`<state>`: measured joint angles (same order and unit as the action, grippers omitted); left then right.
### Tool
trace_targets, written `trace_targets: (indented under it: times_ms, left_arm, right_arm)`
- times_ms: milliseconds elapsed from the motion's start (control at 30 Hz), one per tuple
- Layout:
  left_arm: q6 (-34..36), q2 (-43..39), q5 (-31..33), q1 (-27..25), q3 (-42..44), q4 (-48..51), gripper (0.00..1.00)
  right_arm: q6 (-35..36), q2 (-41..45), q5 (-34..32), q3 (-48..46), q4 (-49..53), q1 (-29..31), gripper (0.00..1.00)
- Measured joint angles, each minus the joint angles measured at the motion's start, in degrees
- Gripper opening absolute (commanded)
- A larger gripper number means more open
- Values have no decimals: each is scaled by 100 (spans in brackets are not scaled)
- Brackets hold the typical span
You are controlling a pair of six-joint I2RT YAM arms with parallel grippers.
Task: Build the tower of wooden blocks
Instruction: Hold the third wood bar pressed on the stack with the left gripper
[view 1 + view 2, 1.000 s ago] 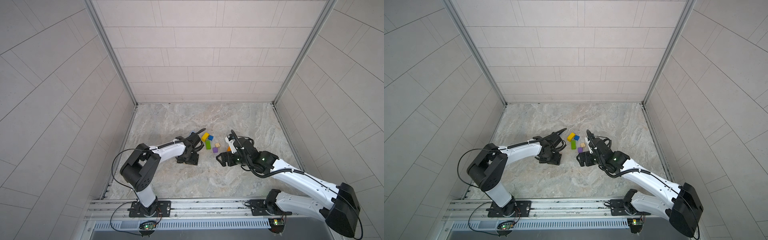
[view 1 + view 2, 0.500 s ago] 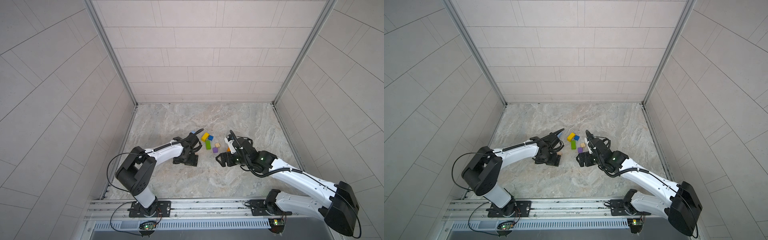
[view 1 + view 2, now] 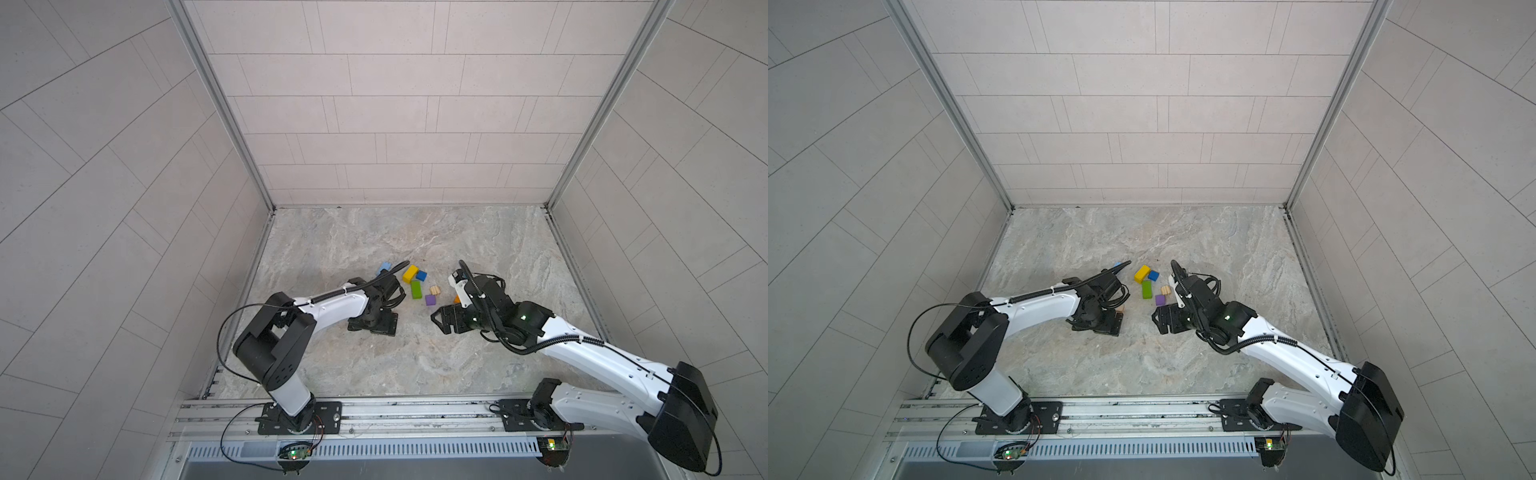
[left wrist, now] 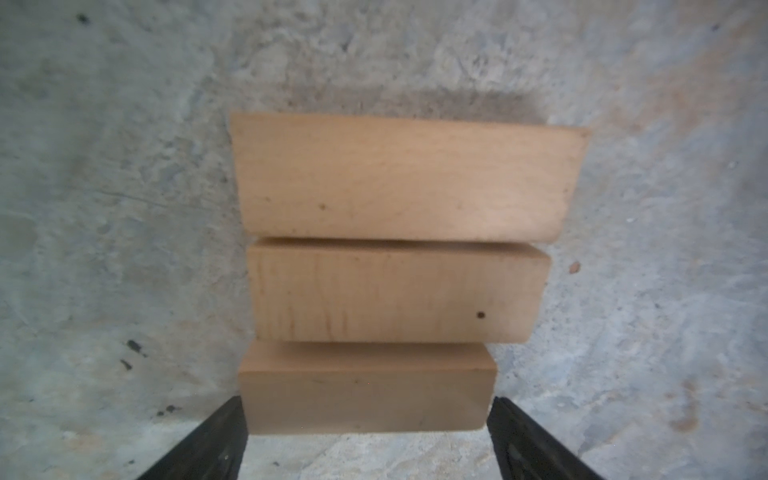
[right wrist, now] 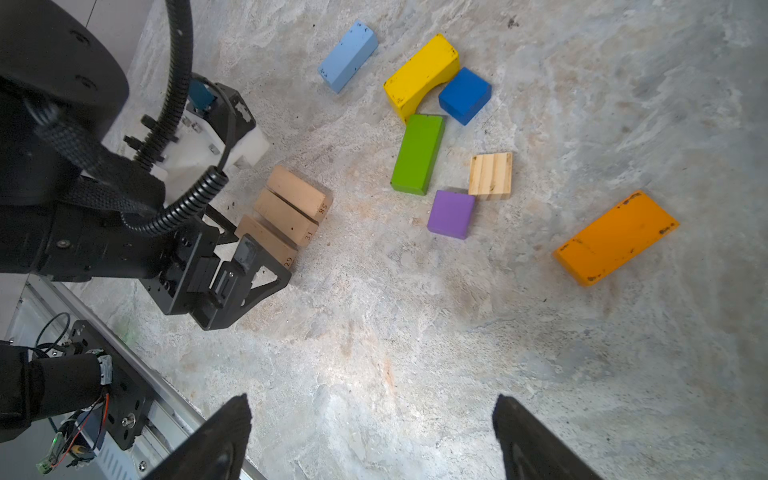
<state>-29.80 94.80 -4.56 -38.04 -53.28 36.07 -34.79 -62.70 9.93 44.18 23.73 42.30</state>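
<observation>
Fingers (image 4: 216, 436) of the left gripper (image 4: 366, 403) stood apart, flanking the nearest of three tan bars (image 4: 395, 291) lying side by side on the tabletop (image 4: 104, 208). Those of the right gripper (image 5: 370, 401) gaped empty. The base layer seemed set. Next, I judged, came fetching a coloured block, perhaps the green bar (image 3: 416, 289), at two o'clock from the left gripper in both top views.

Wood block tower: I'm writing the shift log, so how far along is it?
Done: three tan bars lie side by side on the table. In hand: the left gripper straddles the end bar; grip unclear. The right gripper is open, empty. Left: light-blue bar, yellow block, green bar, orange bar, dark-blue cube, purple cube, striped block lie loose; nothing is stacked.
</observation>
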Motion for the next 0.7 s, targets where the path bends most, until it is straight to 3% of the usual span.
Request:
trace_targets:
  times_ms: [200, 700]
  left_arm:
    - [-79, 2, 87, -20, 28, -46, 85]
    - [-155, 24, 223, -160, 28, -96, 81]
  right_arm:
    - [-20, 0, 0, 0, 0, 0, 92]
    - [-20, 0, 2, 0, 0, 0, 92]
